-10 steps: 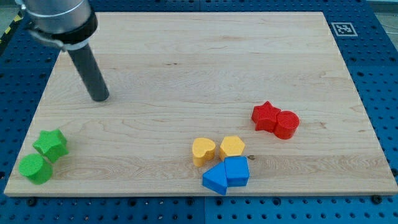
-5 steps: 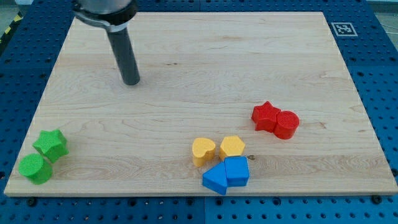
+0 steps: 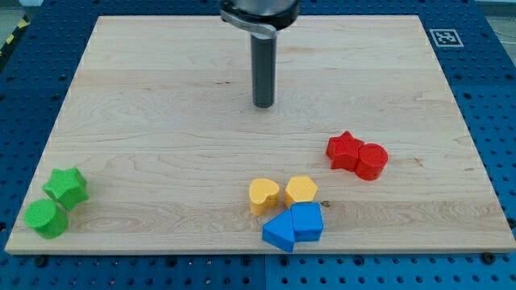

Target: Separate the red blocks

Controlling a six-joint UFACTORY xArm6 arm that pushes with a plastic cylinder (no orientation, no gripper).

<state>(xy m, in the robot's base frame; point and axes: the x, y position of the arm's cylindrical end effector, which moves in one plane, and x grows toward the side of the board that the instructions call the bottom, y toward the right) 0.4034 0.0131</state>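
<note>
Taking the red pair as the landmark and reading from the view's left: the green star block (image 3: 67, 187) and the green cylinder block (image 3: 45, 217) sit touching each other far to the left of it, near the wooden board's (image 3: 161, 64) lower left corner. My tip (image 3: 263, 105) stands on bare wood up and to the left of the red pair, well apart from it and from every other block; there is no pincer on this rod, so nothing opens, closes or clamps.

Lower left of the pair, near it, huddle the yellow heart block (image 3: 264, 195), the yellow hexagon block (image 3: 301, 190) and two blue blocks (image 3: 293, 225).

The red star block (image 3: 345, 151) and the red cylinder block (image 3: 372, 161) touch, star on the left.

The risk, as I judge it: a push through the middle of either block shoves both along together, unseparated. A downward-left push could drive the star into the yellow cluster. The cylinder may roll off the rod and slip sideways.
</note>
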